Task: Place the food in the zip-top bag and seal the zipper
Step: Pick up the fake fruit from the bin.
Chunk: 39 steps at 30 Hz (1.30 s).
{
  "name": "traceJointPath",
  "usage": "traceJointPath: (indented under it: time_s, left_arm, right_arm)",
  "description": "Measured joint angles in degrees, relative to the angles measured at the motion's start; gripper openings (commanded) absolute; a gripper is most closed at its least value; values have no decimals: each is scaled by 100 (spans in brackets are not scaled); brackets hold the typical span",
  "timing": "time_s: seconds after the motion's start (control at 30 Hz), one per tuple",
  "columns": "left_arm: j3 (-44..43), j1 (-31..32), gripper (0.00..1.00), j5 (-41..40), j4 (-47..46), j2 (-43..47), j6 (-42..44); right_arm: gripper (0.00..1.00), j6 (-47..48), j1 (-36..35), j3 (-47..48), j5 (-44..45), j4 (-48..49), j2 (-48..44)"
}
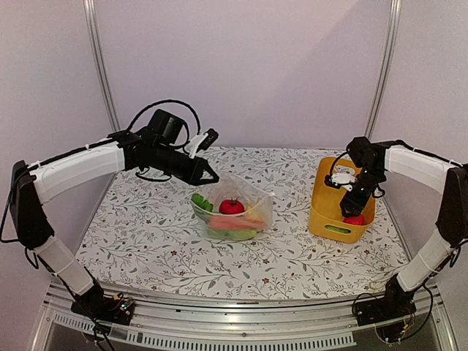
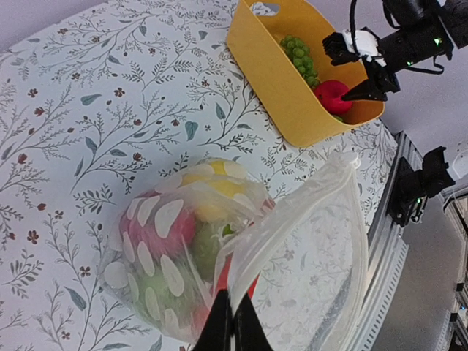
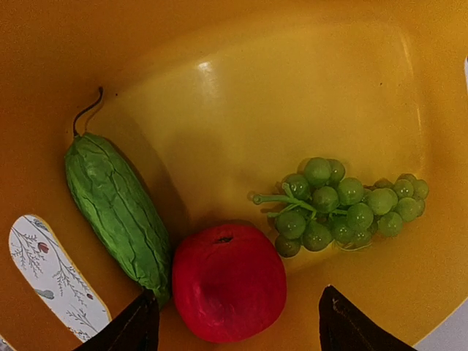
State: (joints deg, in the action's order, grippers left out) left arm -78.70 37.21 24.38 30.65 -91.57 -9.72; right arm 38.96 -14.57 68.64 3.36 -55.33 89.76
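The zip-top bag (image 1: 241, 212) lies mid-table with its mouth open, holding a red fruit (image 1: 232, 207), a carrot (image 1: 238, 223) and green pieces. My left gripper (image 2: 234, 316) is shut on the bag's mouth edge by the zipper (image 2: 291, 219), lifting it. Through the dotted plastic I see a red fruit (image 2: 157, 230) and a yellow lemon (image 2: 216, 186). My right gripper (image 3: 238, 292) is down inside the yellow bin (image 1: 322, 212), open, with its fingers either side of a red round fruit (image 3: 228, 281). Green grapes (image 3: 344, 205) and a green ridged vegetable (image 3: 117, 212) lie beside it.
The yellow bin (image 2: 270, 80) stands at the table's right side, close to the right edge. A flowered cloth (image 1: 146, 227) covers the table. Metal frame posts (image 1: 102, 66) rise at the back corners, and a rail (image 1: 241, 311) runs along the near edge.
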Motion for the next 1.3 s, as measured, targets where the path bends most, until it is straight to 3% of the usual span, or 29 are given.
traceJointPath:
  time_s: [0.43, 0.63, 0.9, 1.07, 1.3]
  left_arm:
    - [76, 0, 0, 24, 2, 111, 2]
    - [85, 0, 0, 26, 0, 114, 2]
    - [87, 0, 0, 26, 2, 125, 2]
    - [87, 0, 0, 26, 2, 125, 4]
    - [87, 0, 0, 39, -7, 125, 0]
  right_arm:
    - [84, -190, 50, -122, 402, -13, 590]
    - [74, -319, 50, -136, 479, -15, 905]
    - [46, -503, 50, -63, 466, -140, 960]
    - [43, -540, 52, 503, 326, -409, 883]
    - [43, -551, 35, 1567, -592, -651, 173]
